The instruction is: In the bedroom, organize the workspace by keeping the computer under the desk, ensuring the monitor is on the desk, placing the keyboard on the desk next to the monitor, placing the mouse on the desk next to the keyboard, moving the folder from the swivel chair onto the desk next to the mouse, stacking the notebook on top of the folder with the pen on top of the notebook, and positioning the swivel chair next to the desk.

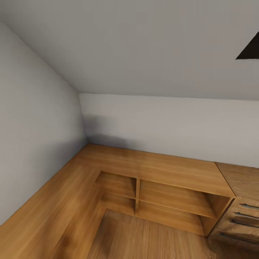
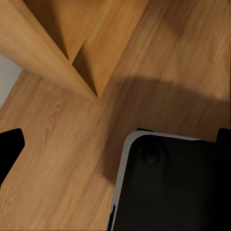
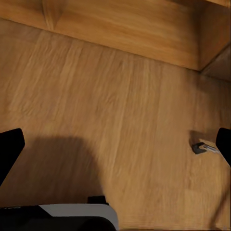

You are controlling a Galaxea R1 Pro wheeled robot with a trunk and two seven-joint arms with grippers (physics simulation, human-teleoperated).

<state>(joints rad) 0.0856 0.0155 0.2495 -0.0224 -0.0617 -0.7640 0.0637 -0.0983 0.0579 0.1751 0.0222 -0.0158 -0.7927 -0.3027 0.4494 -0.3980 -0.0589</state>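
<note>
A black, rounded panel with a pale grey edge (image 2: 168,187), apparently part of the robot's own body, is seen closest in the left wrist view, just below the left claw (image 2: 115,144). The two dark fingertips (image 2: 9,149) of that claw are set wide apart at the frame edges, with nothing between them. Beyond the left claw lie the wooden plank floor (image 2: 57,159) and the corner of a light wooden shelf unit (image 2: 72,53).

The right claw (image 3: 115,144) is likewise spread wide and empty above the same floor, with what looks like a dark caster and metal leg of the swivel chair near one fingertip.

In the head view, an L-shaped wooden surface (image 1: 144,165) with open shelves beneath is met by grey walls (image 1: 32,136); wooden drawers (image 1: 241,219) stand at its right end. Where the task's other things lie cannot be told.
</note>
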